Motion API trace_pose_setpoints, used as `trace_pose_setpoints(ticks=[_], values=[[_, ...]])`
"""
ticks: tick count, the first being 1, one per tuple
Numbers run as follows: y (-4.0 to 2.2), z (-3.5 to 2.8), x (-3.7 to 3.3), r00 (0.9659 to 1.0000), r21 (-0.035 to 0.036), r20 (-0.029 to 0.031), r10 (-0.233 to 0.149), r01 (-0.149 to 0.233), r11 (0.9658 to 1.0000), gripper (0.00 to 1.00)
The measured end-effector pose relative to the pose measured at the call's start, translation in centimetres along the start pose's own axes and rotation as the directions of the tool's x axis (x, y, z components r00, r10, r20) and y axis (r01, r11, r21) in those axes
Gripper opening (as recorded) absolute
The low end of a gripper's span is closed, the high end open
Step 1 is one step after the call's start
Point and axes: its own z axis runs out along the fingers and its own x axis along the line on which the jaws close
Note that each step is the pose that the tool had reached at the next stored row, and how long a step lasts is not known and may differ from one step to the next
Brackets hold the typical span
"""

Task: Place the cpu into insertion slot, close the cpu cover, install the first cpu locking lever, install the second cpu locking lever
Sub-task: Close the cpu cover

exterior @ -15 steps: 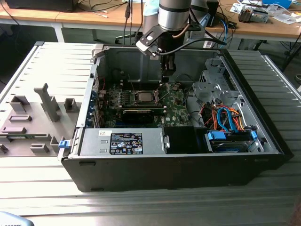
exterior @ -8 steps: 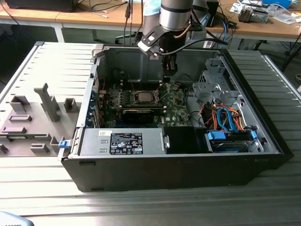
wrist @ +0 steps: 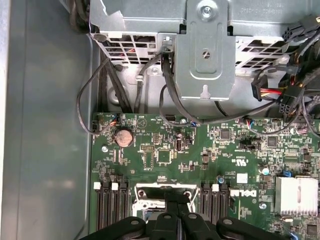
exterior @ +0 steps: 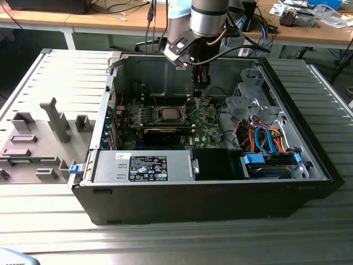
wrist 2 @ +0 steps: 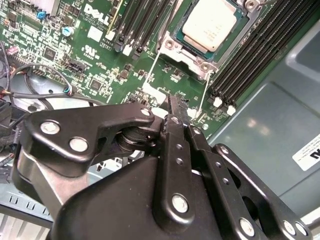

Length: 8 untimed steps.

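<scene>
Second wrist view: closed gripper (wrist 2: pixel 173 104) near the cpu (wrist 2: pixel 212 25), partly cut off.

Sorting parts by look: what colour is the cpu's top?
Silvery-grey, on the small flat square metal cpu; clearest in the second wrist view.

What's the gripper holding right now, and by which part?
Nothing visible: the gripper is shut empty, its tip over the board beside the socketed cpu.
</scene>
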Motion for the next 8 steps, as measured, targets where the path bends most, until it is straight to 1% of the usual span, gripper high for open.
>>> trace_pose_setpoints(ticks=[6,8], values=[[0.34,0.04,-0.01,1.0,0.0,0.0,0.0,0.0,1.0,0.11],[0.72,0.1,-0.02,1.0,0.0,0.0,0.0,0.0,1.0,0.11]])
